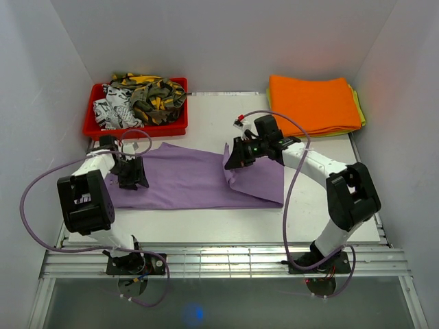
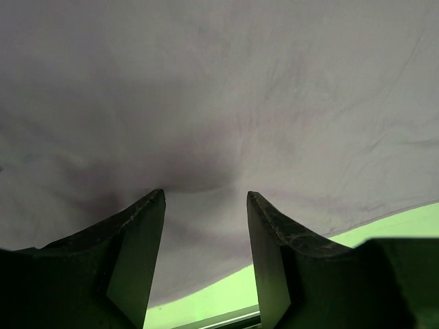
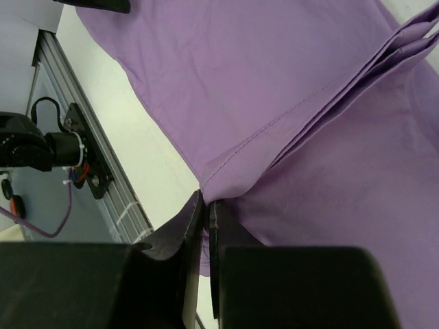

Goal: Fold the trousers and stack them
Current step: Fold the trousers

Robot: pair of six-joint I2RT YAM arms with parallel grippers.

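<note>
Lilac trousers (image 1: 192, 179) spread on counter (image 1: 206, 221), long axis left to right. Right end's edge pinched in right hand (image 3: 206, 214), raised; fold likely carried leftward. Left hand (image 2: 206, 199) held wide over left end.

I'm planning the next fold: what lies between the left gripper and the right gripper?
Only the trousers, spread flat on the table, span the stretch between the left gripper and the right gripper; the top external view shows it.

left end of trousers (image 1: 199, 179) hidden beneath left gripper (image 1: 136, 177), yellow-green cloth (image 1: 361, 113) mostly covered by orange cloth (image 1: 312, 103), trousers cropped in both wrist views
</note>
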